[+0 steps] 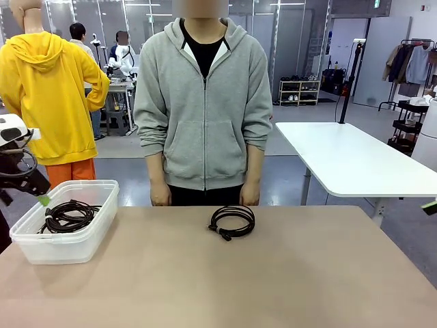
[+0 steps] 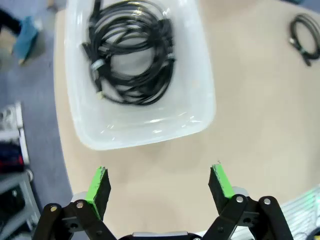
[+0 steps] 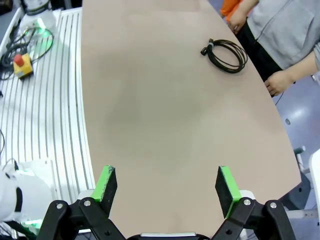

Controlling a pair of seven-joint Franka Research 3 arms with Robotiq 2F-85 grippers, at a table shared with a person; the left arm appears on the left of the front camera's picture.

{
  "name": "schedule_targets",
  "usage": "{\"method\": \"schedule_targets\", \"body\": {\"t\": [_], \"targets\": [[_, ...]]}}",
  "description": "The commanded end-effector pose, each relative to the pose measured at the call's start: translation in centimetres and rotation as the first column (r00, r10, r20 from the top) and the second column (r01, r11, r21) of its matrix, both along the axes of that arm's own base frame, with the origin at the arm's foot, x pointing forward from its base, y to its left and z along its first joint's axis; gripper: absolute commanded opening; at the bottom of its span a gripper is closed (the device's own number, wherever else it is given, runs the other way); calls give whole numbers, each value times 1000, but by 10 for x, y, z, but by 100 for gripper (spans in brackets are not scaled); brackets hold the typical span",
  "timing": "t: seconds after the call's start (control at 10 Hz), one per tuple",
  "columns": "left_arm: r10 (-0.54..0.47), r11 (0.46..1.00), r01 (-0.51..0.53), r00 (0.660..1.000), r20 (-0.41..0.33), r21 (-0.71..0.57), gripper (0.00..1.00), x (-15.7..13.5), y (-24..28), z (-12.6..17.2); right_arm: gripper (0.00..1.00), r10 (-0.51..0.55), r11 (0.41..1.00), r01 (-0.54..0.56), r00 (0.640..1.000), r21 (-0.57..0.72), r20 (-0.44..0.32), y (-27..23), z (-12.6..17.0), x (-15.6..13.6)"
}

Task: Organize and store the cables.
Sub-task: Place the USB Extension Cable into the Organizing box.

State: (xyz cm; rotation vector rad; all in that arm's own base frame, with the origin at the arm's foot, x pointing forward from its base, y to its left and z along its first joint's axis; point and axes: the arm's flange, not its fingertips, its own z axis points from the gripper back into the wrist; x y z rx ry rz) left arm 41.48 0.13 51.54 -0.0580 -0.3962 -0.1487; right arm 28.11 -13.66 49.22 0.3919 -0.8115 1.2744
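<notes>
On the counter (image 1: 287,273), one coiled cable (image 1: 231,221) well beyond both grippers' released, empty jaws; others inside the bin (image 2: 200,80).

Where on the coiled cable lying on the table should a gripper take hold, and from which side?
The coil lies flat on the table, so coming from above seems best. Pinch across the bundled strands of the ring, one finger inside the loop and one outside, probably away from the plug end, where the strands look evenly packed.
</notes>
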Motion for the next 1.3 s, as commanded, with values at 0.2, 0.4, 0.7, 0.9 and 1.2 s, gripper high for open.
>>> {"method": "schedule_targets", "body": {"t": [0.2,0.4,0.7,0.9,1.2], "targets": [[-300,945,313,945,127,-95,100,5,-67,-18,100,10,998,-1,988,-59,155,-15,-15,-84],[-348,924,369,919,184,-97,100,20,-105,-19,100,-24,997,35,985,-64,170,-29,-25,-105],[-472,874,485,855,214,-12,100,34,-152,-24,100,-97,995,97,987,8,129,-48,-37,-120],[-449,887,461,875,181,-32,100,21,-152,-20,100,-92,996,94,985,-7,145,-85,8,-107],[-449,887,461,875,181,-32,100,21,-152,-20,100,-92,996,94,985,-7,145,-85,8,-107]]}}
